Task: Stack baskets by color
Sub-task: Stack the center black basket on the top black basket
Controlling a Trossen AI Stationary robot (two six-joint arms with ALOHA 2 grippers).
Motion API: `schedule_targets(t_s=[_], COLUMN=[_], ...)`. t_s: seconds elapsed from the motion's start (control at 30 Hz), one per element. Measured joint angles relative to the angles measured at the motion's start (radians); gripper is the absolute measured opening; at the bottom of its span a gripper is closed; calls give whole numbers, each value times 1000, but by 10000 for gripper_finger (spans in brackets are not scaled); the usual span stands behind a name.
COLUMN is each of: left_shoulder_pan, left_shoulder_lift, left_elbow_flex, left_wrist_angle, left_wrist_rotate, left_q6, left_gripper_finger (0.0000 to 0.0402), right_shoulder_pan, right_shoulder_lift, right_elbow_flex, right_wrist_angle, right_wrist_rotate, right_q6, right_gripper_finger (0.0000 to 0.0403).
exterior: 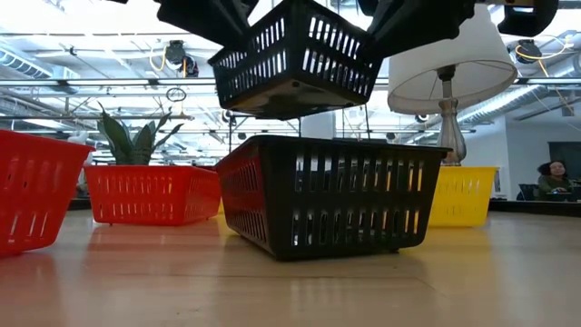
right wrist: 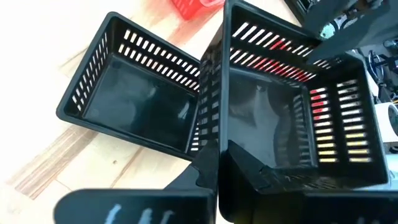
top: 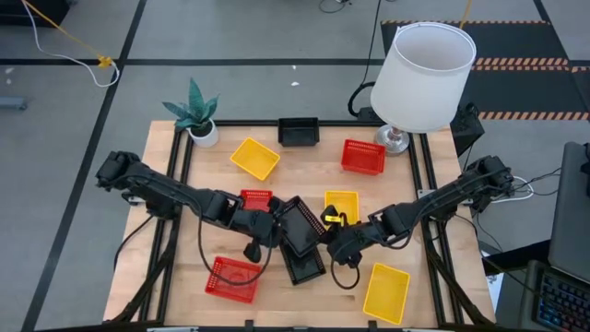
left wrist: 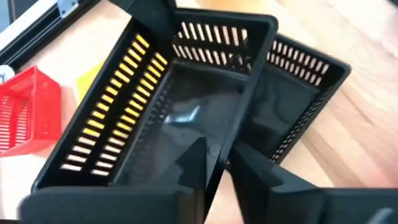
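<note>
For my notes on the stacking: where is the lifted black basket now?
In the low view, the lifted black basket hangs tilted, directly above the black basket on the table, held between the left hand and right hand, mid-table.

red perforated plastic baskets: three — (top: 363, 155), (top: 255, 198), (top: 232, 278)
yellow perforated plastic baskets: three — (top: 254, 158), (top: 341, 207), (top: 386, 293)
black perforated plastic baskets: three — (top: 299, 132), (top: 300, 225), (top: 305, 266)
white lampshade lamp: one (top: 422, 77)
potted green plant in white pot: one (top: 196, 112)
</note>
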Motion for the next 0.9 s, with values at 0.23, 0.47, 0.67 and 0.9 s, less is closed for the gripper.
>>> schedule_targets(t_s=[0.23,0.47,0.67,0.9], left_shoulder_pan=[12,12,13,36], left_shoulder_lift=[0,0,0,0], left_elbow_flex=[0,0,0,0], left_wrist_angle=[-17,-17,-26,-45], left_wrist_rotate=[12,15,-6,-72], left_q6=[65,71,67,36], left_gripper_finger=[9,19,10,8], right_shoulder_pan=[-1,-1,0,0], right_shoulder_lift=[0,0,0,0], right_elbow_flex=[-1,-1,-1,28], right_wrist_angle=[-2,15,18,-23], right_wrist_rotate=[5,22,60,88], right_q6=[9,100,205,349], right_gripper_finger=[9,59,139,209])
